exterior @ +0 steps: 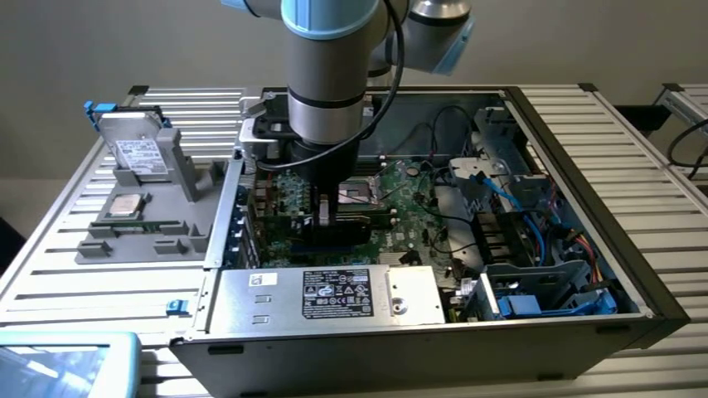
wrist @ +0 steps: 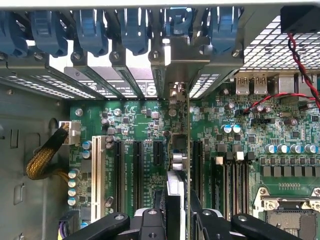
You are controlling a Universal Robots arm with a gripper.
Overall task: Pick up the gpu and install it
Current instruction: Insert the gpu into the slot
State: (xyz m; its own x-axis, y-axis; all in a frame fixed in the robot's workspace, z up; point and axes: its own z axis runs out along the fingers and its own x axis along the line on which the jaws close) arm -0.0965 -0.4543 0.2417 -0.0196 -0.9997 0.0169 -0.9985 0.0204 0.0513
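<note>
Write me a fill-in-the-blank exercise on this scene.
1. The gripper is shut on the ____.
2. The gpu stands on edge over the green ____.
3. The case lies with its side ____.
4. On the grey tray outside the case stands a silver ____.

Missing: gpu; motherboard; open; hard drive

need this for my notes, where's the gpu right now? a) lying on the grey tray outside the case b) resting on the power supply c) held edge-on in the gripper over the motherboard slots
c: the gripper clamps the gpu edge-on above the motherboard slots.
</note>
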